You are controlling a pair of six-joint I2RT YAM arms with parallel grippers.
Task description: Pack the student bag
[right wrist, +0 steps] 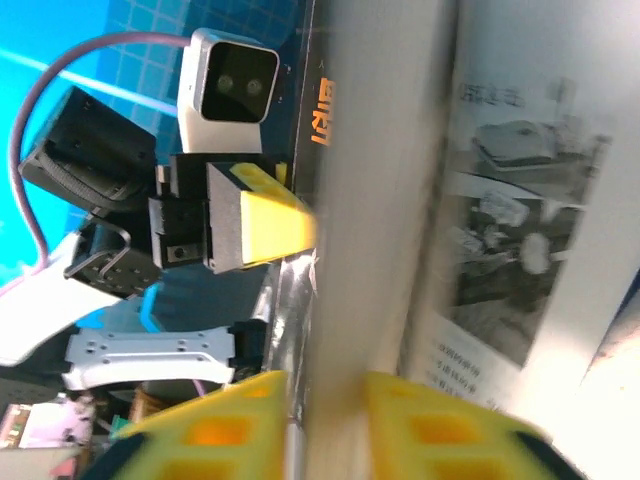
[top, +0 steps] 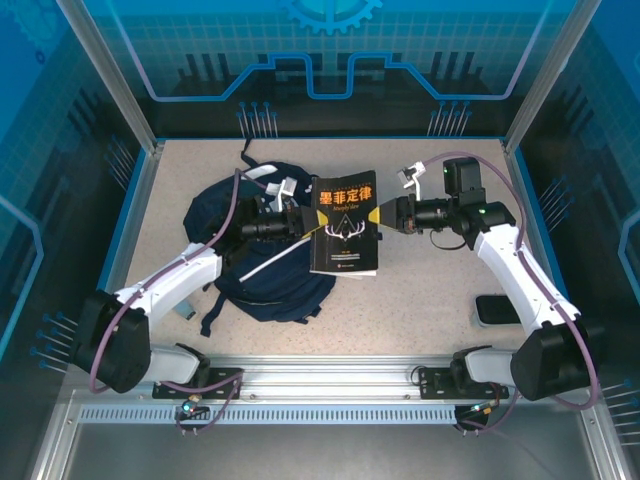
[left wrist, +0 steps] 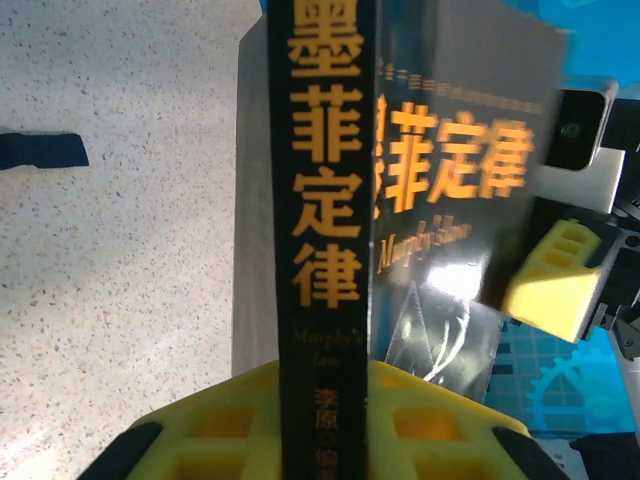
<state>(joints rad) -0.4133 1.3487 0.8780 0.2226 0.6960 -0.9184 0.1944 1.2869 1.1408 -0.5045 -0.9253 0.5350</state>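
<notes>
A black book point(top: 345, 232) with an orange Chinese title is held up over the middle of the table, between both arms. My left gripper point(top: 308, 222) is shut on its spine; in the left wrist view the yellow pads point(left wrist: 200, 425) press both sides of the spine point(left wrist: 320, 200). My right gripper point(top: 380, 215) sits at the book's opposite edge. Its jaws point(right wrist: 325, 400) straddle the pale page block point(right wrist: 370, 200), open, with a gap on the cover side. The navy student bag point(top: 215, 215) lies flat under my left arm, left of the book.
A dark flat object point(top: 497, 308) lies on the table near my right arm's base. A bag strap point(left wrist: 40, 150) trails over the speckled table. Blue-lit walls enclose the table on three sides, and a metal rail point(top: 320, 378) runs along the near edge.
</notes>
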